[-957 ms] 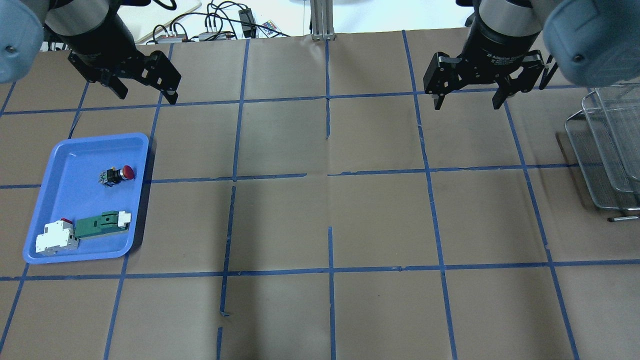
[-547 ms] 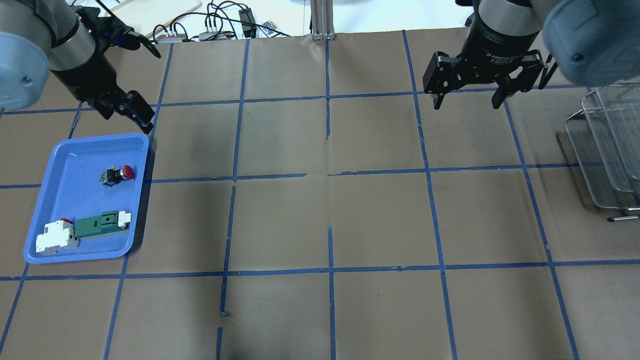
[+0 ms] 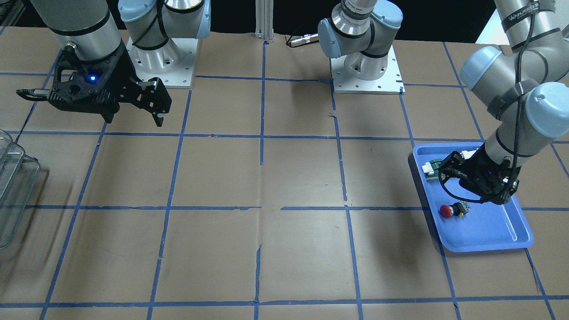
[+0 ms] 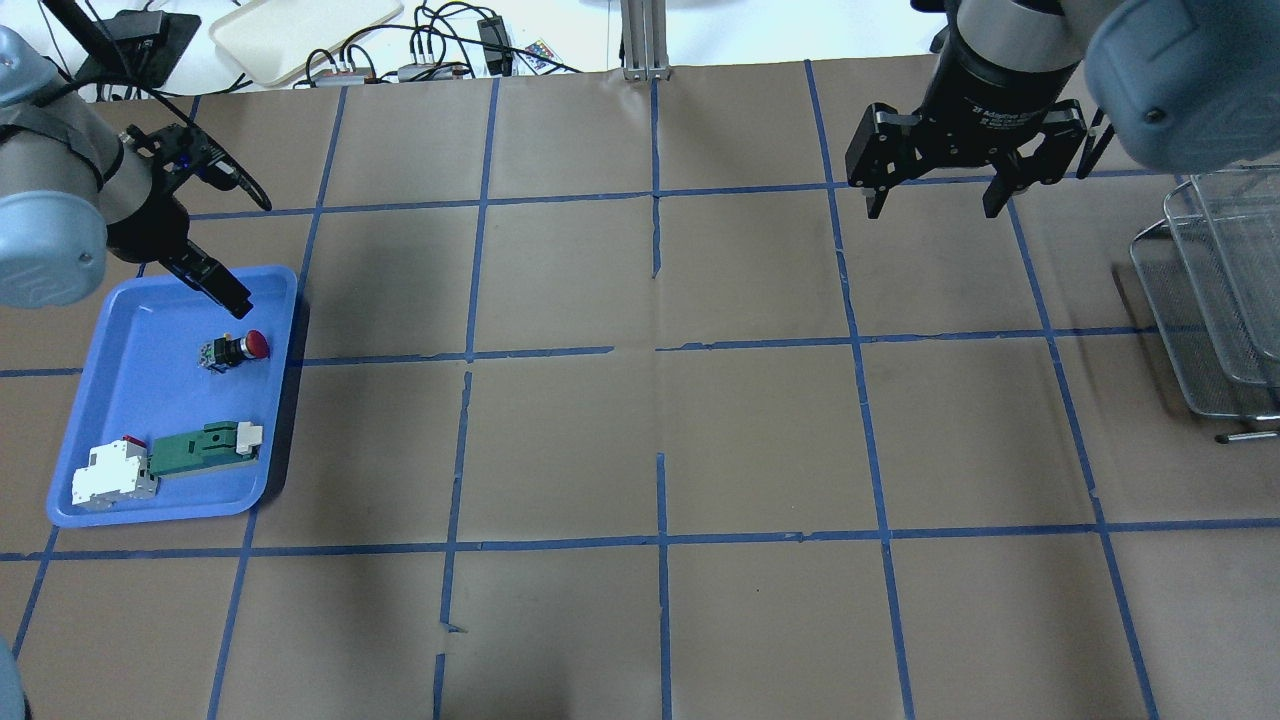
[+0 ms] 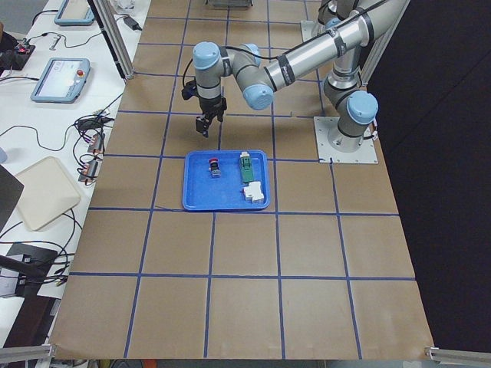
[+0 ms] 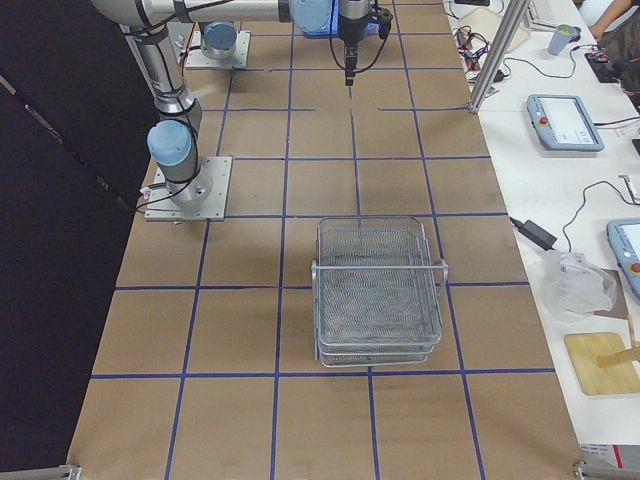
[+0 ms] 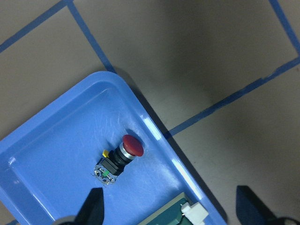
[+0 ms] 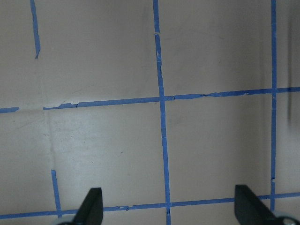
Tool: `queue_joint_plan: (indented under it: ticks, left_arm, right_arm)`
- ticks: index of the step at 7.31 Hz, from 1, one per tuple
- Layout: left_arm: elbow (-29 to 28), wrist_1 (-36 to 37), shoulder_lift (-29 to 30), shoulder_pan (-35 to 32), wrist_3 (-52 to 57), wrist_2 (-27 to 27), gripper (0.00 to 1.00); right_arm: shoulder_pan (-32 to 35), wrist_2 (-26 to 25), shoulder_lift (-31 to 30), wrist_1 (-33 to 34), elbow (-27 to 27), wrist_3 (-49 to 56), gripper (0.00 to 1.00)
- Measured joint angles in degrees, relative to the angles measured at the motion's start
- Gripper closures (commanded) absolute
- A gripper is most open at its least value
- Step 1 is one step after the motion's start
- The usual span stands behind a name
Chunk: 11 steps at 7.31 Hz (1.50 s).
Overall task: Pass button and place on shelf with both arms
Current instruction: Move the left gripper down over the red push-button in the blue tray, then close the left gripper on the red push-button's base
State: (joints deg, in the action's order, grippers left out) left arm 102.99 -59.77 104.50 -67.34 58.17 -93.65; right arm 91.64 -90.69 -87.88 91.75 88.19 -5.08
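Note:
The button lies on its side in the blue tray, red head toward the tray's right rim; it also shows in the front view and the left wrist view. My left gripper is open and hangs above the tray's far end, just beyond the button and not touching it. In the left wrist view its fingers stand wide apart below the button. My right gripper is open and empty over bare table at the far right. The wire-mesh shelf stands at the right edge, partly cut off.
A green-and-white connector and a white breaker-like part lie at the tray's near end. Cables and an aluminium post sit past the table's far edge. Brown paper with blue tape lines covers the table.
My left arm has swung down and left from the far table edge to over the tray's far end, and its gripper has turned. My right gripper has barely moved.

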Motion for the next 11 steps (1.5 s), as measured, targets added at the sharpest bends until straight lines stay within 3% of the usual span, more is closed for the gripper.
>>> queue_joint_plan:
  ticks: [5,7,10,11]
  left_arm:
    - [4.27,11.21,7.38,6.22,33.73,-1.36,0.0]
    - [3.79,13.66,9.52,6.79,39.11,-1.66,0.1]
    - [3.88,14.11,10.83,6.86,39.94,-1.43,0.14]
    - [3.87,14.11,11.1,6.86,39.87,-1.33,0.53]
  right_arm:
    - [0.03,-0.05,0.02,0.09,0.04,0.0,0.0]
    - [0.01,-0.01,0.05,0.09,0.02,0.04,0.0]
    - [0.03,-0.02,0.02,0.09,0.05,0.06,0.0]
    - [0.03,-0.01,0.01,0.09,0.08,0.06,0.0]
